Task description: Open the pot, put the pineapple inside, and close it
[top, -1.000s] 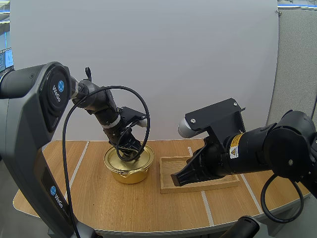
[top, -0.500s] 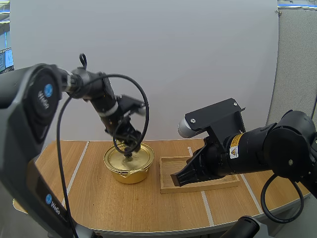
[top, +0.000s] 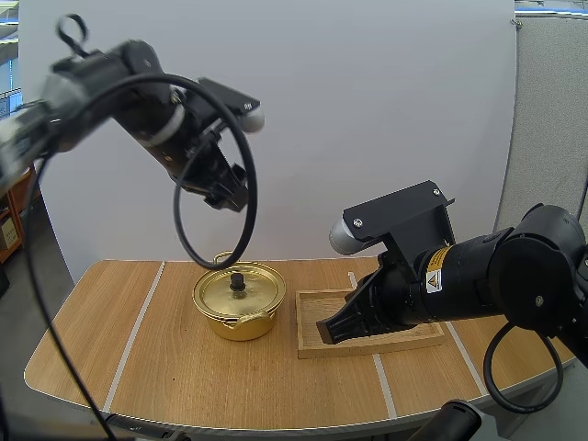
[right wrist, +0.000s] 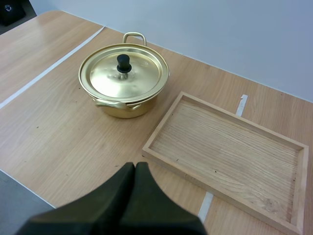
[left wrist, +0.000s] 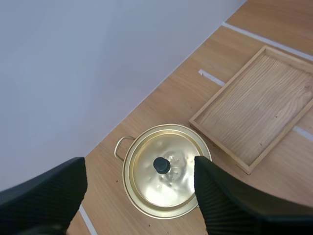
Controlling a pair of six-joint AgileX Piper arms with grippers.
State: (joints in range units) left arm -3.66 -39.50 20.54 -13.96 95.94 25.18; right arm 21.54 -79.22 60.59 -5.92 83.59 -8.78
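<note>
Gold pot (top: 238, 323), upright on wooden table (top: 165, 367), lid (top: 255, 294) seated apparently flush, black knob (top: 237, 281) centred on top

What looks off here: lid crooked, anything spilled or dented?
Nothing stands out. The lid sits level and centred on the pot, knob upright. The tray lies flat beside the pot, not touching it. No spill on the table. The lid shows faint dimples, possibly just reflections.

**Q:** Which items are obscured?
**A:** The lid (top: 253, 292) conceals the interior of the pot (top: 241, 326). In the high view, the right arm (top: 459, 276) hides much of the tray (top: 308, 308).

**Q:** Is anything blurred or cropped?
**A:** The left arm (top: 129, 83) is blurred, and the picture's edge cuts it off.
</note>
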